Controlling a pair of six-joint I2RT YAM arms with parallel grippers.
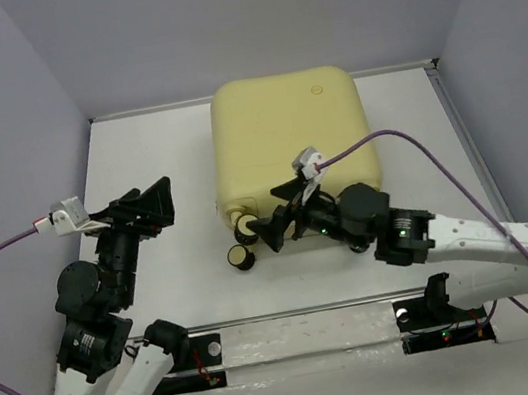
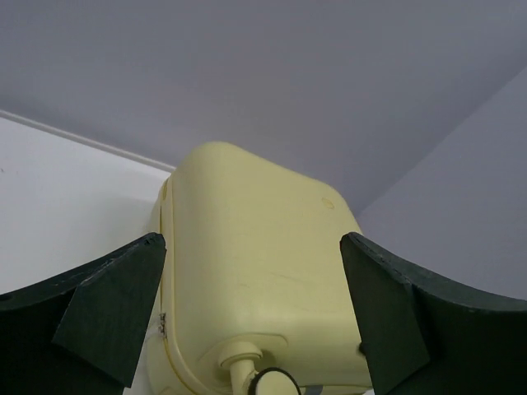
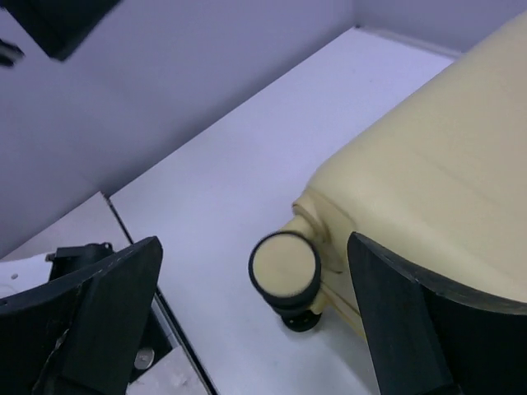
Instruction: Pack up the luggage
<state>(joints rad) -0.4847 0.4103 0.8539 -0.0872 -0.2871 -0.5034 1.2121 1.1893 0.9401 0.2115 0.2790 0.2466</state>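
Right gripper (image 1: 278,217) fingers apart and empty, just beside a wheel (image 3: 285,267) of the luggage (image 1: 290,137), left gripper (image 1: 150,201) likewise spread wide, apart from it, pale-yellow case lying flat, apparently closed, toward the table's (image 1: 182,282) far side.

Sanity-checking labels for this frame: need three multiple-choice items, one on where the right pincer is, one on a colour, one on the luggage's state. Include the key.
1. Where is the right pincer?
A over the emblem
B at the near side of the luggage, by its wheel
C against the left wall

2. What colour is the luggage shell?
A pale yellow
B blue
C red

3. What state is the luggage in?
A open, lining showing
B upright on its wheels
C shut, lying flat

Key:
B, the right wrist view shows the wheel just ahead of it.
A, the shell is pale yellow in every view.
C, only the shell shows from above.
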